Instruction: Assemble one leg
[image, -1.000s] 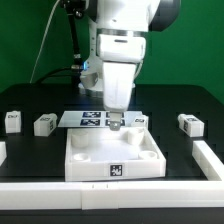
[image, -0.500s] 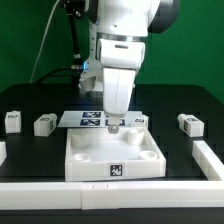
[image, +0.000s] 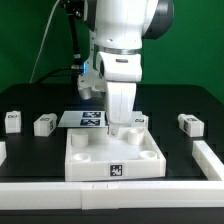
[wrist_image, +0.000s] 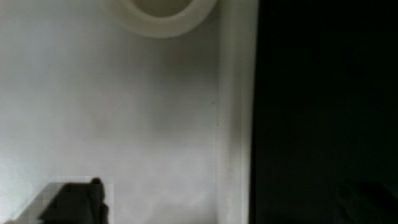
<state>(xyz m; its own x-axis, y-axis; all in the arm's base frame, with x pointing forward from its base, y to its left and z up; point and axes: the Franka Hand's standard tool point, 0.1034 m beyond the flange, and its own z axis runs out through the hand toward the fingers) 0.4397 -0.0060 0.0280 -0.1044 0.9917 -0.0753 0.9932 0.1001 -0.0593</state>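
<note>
One leg (image: 138, 120) sits just beside the gripper (image: 120, 128), exterior view's right.

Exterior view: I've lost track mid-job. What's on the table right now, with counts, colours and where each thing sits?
legs: four, white with tags; two at the exterior view's left, one beside the gripper, one at the right.
tray-like part: one, white, centre front, tag on its front face.
marker board: one, white, behind the tray-like part.
rail: one, white, along the front and both sides.
table: one, black.
arm: one, white, above the tray-like part's back edge.
gripper: one, fingers apart in the wrist view, at that back edge.
</note>
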